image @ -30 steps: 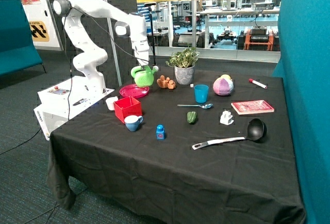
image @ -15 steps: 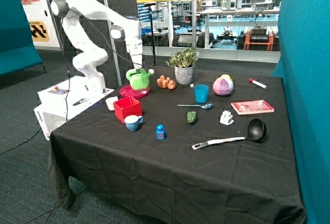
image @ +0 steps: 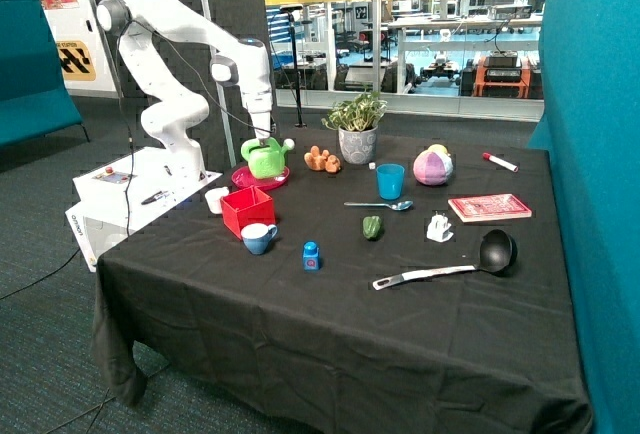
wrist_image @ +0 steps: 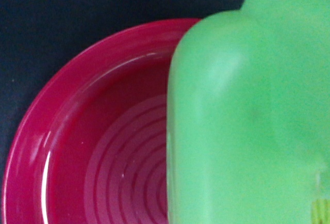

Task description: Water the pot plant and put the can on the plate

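Toward the far left of the tabletop (image: pixel 330 344), tool (image: pixel 262 138) reaching straight down onto the top of the can (image: pixel 265 159), at its handle; no telling from either view whether clamped on the handle or let go, the contact being hidden by the wrist and the green body. Can upright over the plate (image: pixel 259 176), spout aimed right toward the pot plant (image: pixel 357 126); whether base rests on the plate or hangs just above, not discernible. Only a magenta sliver of the plate showing beneath the can in the outside view, its near edge cut by the red square box (image: pixel 248 210) standing just in front. In the wrist view, the can (wrist_image: pixel 247 115) filling one side, out of focus and cropped by the frame edge, with the plate's (wrist_image: pixel 72 146) ringed surface and rim beside it and dark cloth beyond the rim. Further right, an orange object (image: pixel 322 159) between can and pot plant, shape hard to make out. Pot plant upright at the far edge, well apart from the tool, leaves standing clear above the grey pot. Blue cup (image: pixel 390 181) just near of it and to the right.
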Motion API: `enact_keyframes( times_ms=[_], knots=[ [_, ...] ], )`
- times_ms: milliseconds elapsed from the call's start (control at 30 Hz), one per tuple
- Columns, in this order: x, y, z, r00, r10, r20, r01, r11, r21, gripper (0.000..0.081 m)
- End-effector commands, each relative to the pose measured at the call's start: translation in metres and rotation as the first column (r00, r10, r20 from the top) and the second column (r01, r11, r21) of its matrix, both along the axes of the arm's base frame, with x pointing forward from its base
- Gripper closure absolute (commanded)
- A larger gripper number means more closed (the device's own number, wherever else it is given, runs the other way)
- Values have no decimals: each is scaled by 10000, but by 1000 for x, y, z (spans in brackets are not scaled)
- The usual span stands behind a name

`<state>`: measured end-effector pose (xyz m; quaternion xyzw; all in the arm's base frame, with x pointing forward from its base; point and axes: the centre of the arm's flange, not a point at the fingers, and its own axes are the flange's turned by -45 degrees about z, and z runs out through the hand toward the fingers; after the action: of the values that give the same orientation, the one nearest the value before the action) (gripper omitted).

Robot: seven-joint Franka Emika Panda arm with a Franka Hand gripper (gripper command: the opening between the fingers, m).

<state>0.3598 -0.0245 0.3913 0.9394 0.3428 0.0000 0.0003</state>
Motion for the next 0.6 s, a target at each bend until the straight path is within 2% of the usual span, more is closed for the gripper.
enact_keyframes(
  times_ms=[0, 267, 567],
  knots=[
    [-9, -3, -13, 9999, -163, -2, 163, 9999, 6, 808],
    [-13, -6, -20, 9997, -256, -2, 256, 9997, 6, 808],
    [-12, -4, -19, 9999, -108, -2, 108, 9999, 6, 808]
  ],
)
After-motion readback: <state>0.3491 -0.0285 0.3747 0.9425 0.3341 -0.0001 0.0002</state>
